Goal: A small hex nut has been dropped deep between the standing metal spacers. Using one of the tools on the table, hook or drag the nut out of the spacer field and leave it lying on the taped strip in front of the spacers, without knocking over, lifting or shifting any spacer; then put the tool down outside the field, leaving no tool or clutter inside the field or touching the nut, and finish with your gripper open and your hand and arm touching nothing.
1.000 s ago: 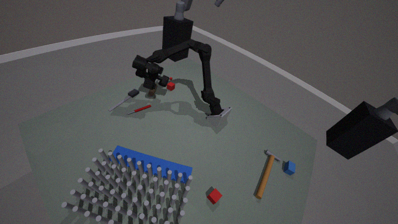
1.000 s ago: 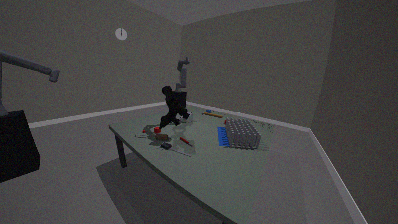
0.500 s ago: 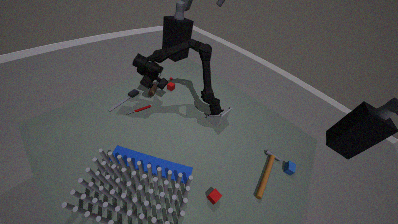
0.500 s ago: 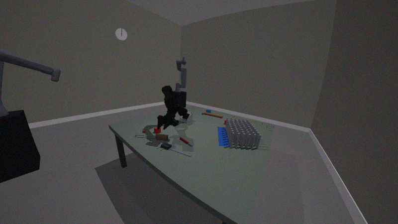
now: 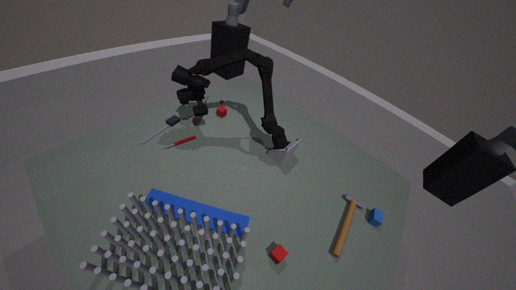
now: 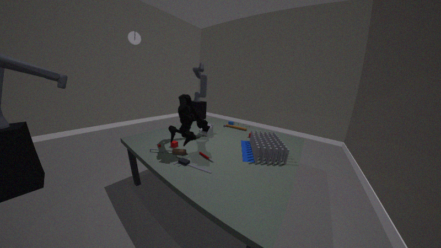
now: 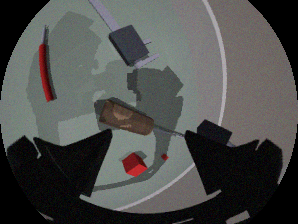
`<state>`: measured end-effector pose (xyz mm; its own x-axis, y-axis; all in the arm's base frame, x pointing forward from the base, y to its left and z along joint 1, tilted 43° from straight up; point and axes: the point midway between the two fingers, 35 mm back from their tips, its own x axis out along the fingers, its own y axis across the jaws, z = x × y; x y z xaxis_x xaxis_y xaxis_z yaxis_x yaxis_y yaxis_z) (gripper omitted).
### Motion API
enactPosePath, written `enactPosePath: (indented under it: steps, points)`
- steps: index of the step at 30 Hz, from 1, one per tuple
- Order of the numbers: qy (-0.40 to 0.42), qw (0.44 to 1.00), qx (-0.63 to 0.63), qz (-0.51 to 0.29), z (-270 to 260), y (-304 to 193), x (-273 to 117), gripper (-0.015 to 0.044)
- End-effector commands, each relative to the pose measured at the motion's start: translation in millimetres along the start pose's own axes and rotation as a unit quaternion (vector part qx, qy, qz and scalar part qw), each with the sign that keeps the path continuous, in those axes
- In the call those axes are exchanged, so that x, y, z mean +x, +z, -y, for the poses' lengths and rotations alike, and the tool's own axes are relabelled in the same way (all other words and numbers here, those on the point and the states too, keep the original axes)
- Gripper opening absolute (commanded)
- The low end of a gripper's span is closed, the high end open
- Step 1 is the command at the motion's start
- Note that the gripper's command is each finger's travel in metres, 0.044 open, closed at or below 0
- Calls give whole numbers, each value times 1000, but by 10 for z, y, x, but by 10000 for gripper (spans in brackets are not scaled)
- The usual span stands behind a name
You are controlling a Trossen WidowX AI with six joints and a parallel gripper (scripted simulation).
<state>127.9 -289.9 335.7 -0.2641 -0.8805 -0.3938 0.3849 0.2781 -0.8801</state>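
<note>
My gripper [image 6: 177, 144] [image 7: 149, 133] is open and empty, above the table near the brown-handled tool. That tool's handle [image 5: 197, 120] [image 6: 179, 151] [image 7: 127, 118] lies on the table; its thin metal shaft [image 6: 161, 151] [image 7: 167, 131] runs away from the handle. In the wrist view, the handle shows ahead of the fingertips and the shaft passes toward the right finger. The metal spacers [image 5: 167, 238] [image 6: 268, 147] stand upright in rows. The blue strip [image 5: 202, 207] [image 6: 243, 147] lies along their front, with no nut visible on it. The nut cannot be made out.
A caliper-like tool [image 5: 173, 120] [image 6: 183, 161] [image 7: 128, 45] and a red-handled tool [image 5: 185, 140] [image 6: 204, 155] [image 7: 45, 72] lie nearby. A red cube [image 5: 221, 111] [image 7: 134, 164] is close to the gripper. A hammer [image 5: 343, 229], blue cube [image 5: 375, 217] and another red cube [image 5: 278, 254] lie beyond.
</note>
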Motion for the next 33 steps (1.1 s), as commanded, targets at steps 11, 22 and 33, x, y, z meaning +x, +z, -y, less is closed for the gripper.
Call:
enactPosePath:
  steps: [11,22,33]
  points:
    - [127,778,610,-84,27,-16,46,440]
    - [136,576,791,-154,44,-49,7,440]
    - [129,498,840,-175,47,-57,-5,440]
